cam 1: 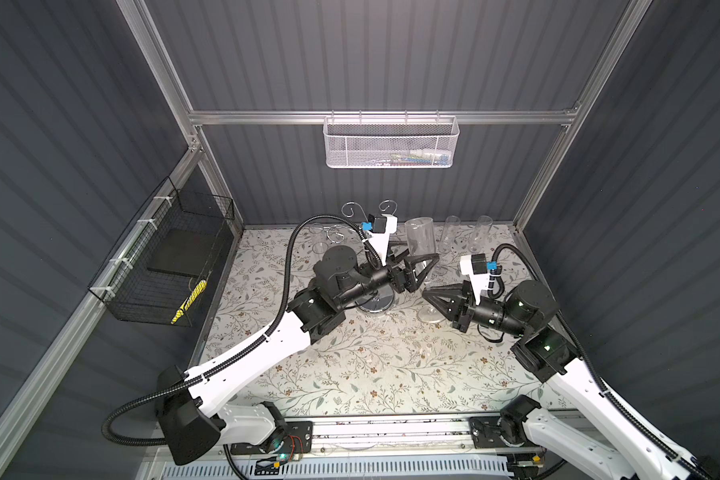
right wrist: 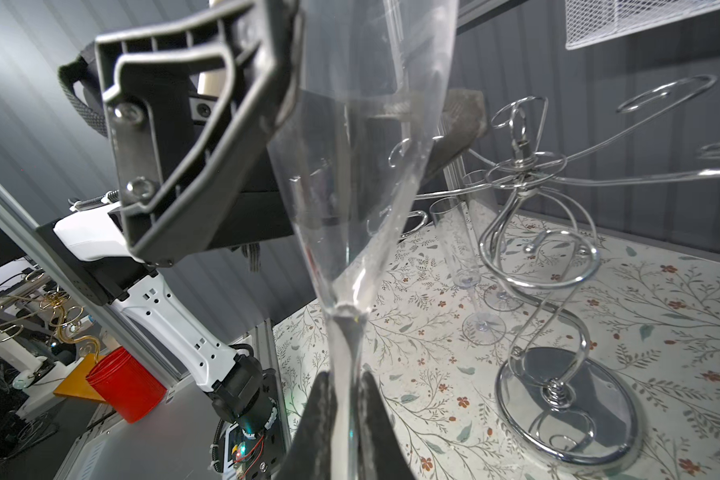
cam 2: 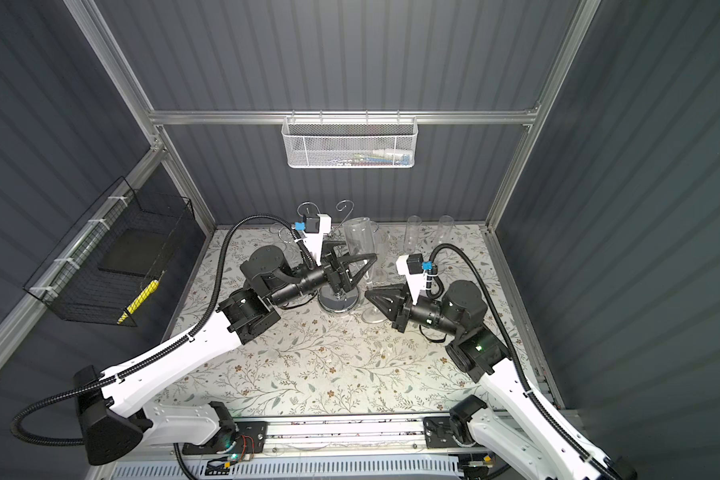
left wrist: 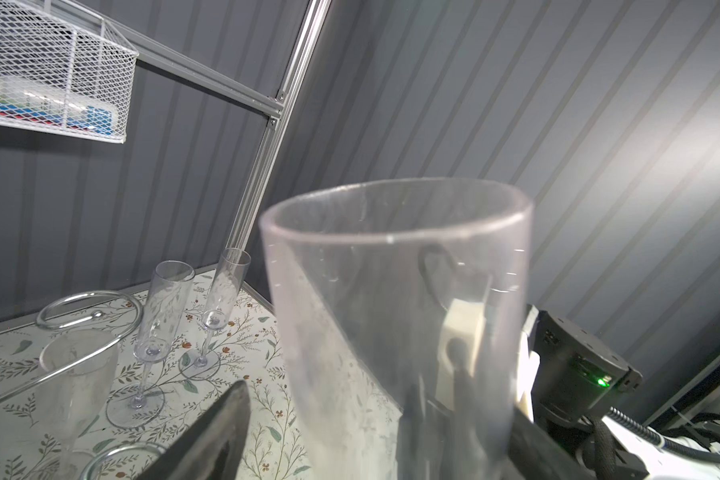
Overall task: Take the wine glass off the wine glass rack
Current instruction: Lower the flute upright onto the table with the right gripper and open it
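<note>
The wine glass (cam 1: 417, 239), a tall clear flute, is upright and apart from the curled arms of the wine glass rack (cam 1: 378, 306). In both top views it is just to the right of the rack's mirrored round base. Its foot is well clear of the floral tabletop (cam 1: 371, 365).

The right hand (right wrist: 346, 390) is closed on the thin stem a little below the bowl, one finger pressed on each side of it. The left hand (left wrist: 371, 449) is spread wide on either side of the bowl. In the left wrist view a strip of tabletop shows between one finger (left wrist: 221, 424) and the glass wall, while the other finger lies close against the glass, so this hand is not clamped on it.

Behind the glass, near the back edge of the tabletop, a flute (cam 1: 449, 233) and a second flute (cam 1: 482, 230) stand upright, side by side. A white mesh basket (cam 1: 391, 145) hangs from the back rail, and a black wire basket (cam 1: 163, 262) is fixed to the left wall.
</note>
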You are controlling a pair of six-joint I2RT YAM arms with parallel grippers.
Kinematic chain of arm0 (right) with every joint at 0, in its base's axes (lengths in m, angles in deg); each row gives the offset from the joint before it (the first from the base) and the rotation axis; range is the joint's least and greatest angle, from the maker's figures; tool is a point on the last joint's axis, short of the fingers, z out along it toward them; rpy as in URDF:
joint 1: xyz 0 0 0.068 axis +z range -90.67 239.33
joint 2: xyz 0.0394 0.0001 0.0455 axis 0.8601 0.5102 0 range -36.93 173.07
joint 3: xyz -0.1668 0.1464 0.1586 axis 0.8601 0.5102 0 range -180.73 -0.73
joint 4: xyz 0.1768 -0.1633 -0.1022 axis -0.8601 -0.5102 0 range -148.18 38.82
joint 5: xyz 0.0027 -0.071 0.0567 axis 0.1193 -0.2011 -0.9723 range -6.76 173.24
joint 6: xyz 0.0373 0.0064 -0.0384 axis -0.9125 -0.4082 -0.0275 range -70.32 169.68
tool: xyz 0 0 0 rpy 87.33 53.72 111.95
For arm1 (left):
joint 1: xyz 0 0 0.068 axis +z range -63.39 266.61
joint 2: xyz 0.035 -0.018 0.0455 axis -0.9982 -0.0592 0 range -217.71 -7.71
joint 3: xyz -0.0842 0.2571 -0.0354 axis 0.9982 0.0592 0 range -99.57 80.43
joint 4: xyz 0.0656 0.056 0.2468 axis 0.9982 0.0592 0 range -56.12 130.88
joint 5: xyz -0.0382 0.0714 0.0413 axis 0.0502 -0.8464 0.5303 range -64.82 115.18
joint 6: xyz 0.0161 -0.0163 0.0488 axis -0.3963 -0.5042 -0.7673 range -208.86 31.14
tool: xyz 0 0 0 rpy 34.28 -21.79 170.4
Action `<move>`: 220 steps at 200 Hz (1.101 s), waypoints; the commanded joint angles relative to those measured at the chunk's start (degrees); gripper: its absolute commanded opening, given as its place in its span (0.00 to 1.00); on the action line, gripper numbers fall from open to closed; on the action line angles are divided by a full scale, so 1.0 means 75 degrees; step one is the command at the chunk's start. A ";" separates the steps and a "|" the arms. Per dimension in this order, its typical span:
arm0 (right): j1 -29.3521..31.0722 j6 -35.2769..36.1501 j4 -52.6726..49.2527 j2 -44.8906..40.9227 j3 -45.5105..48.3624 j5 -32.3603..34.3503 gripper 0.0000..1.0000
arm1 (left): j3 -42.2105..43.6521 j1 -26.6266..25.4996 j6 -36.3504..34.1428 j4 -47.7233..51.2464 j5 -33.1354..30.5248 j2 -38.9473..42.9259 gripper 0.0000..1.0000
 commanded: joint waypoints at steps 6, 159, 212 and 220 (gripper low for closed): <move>0.0264 0.0159 0.0511 -0.0054 0.0115 0.0302 0.00 | 0.0010 0.0063 0.0341 -0.0758 0.0188 0.0159 0.80; 0.0528 0.1024 -0.0738 -0.0465 0.0000 0.2107 0.99 | 0.0760 0.0046 -0.0418 -0.0309 0.0277 0.1129 0.46; 0.0495 0.1957 -0.1132 -0.1479 0.0074 0.4487 0.99 | 0.1585 0.0046 -0.2250 0.1808 -0.1164 0.3115 0.47; 0.0497 0.2018 -0.1166 -0.1546 0.0062 0.4642 0.99 | 0.1718 0.0050 -0.2405 0.2044 -0.1489 0.3407 0.47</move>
